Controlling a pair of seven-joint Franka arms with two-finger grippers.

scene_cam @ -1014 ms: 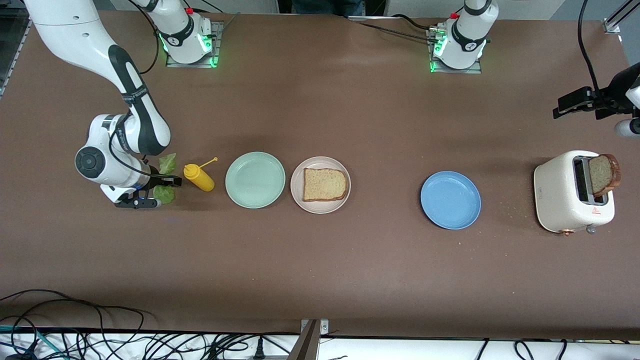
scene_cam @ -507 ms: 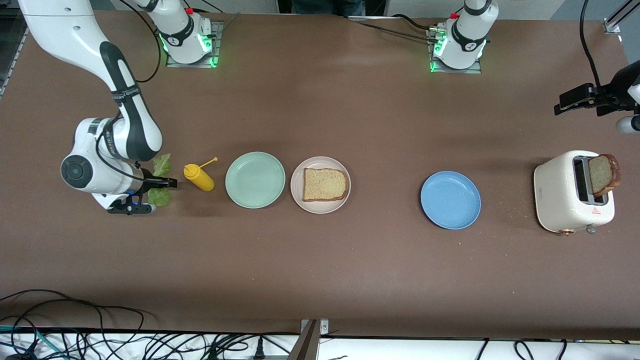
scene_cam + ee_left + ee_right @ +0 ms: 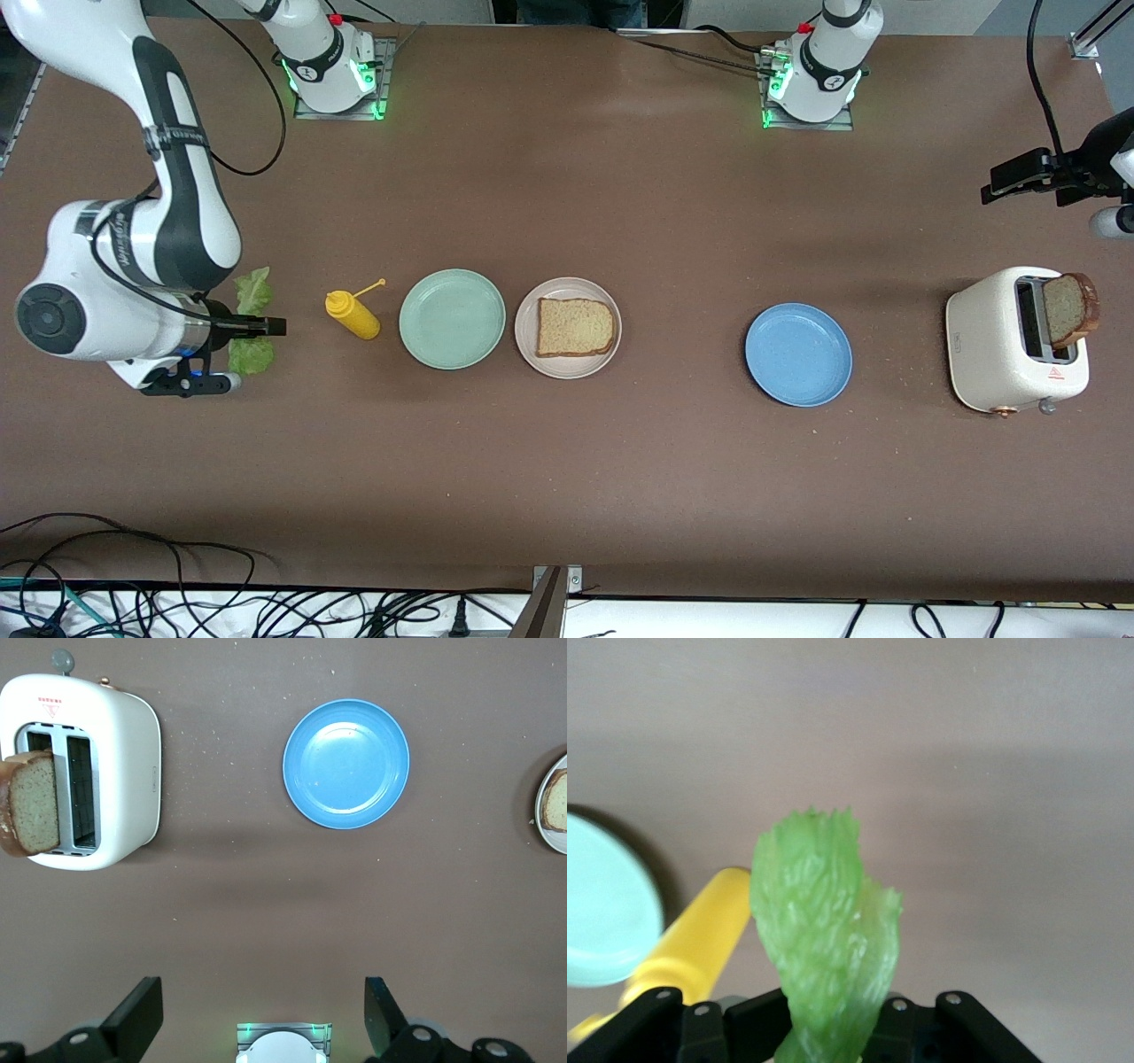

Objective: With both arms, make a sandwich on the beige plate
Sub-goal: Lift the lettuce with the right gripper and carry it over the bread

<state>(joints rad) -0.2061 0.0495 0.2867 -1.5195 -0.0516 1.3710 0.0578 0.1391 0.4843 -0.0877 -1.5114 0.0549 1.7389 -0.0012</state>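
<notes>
My right gripper [image 3: 259,327] is shut on the crinkled green lettuce leaf [image 3: 252,290] and holds it in the air over the table at the right arm's end, beside the yellow squeeze bottle [image 3: 353,315]. In the right wrist view the leaf [image 3: 828,921] hangs between the jaws of the gripper [image 3: 830,1028]. One brown bread slice [image 3: 576,326] lies on the beige plate [image 3: 524,341]. The second slice [image 3: 1070,308] stands in the white toaster [image 3: 992,346]. My left gripper [image 3: 997,190] is open and empty, up over the table beside the toaster, and waits [image 3: 261,997].
A mint-green plate [image 3: 452,319] sits between the bottle and the beige plate. A blue plate [image 3: 798,354] lies toward the left arm's end. The left wrist view shows the toaster [image 3: 124,771], blue plate [image 3: 345,762] and beige plate's edge [image 3: 542,828].
My right arm has lifted and carried the lettuce away from the yellow bottle, toward the right arm's end of the table. The left arm has barely moved.
</notes>
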